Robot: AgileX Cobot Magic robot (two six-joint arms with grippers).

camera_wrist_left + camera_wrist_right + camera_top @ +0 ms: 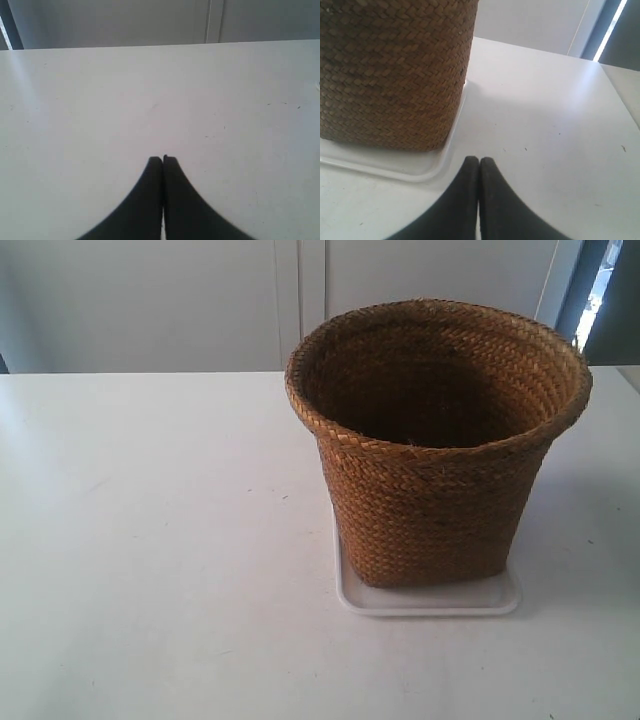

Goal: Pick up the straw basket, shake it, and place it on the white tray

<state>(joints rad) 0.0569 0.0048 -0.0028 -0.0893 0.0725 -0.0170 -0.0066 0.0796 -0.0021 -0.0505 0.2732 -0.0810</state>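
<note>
The straw basket (435,500) stands upright on the white tray (430,598), its long axis vertical, open mouth facing up and squarish base down. The right claw (479,160) is pinched closed on nothing just beside the tray's corner; the left claw (163,159) is likewise closed and empty over the counter (100,100).
</note>
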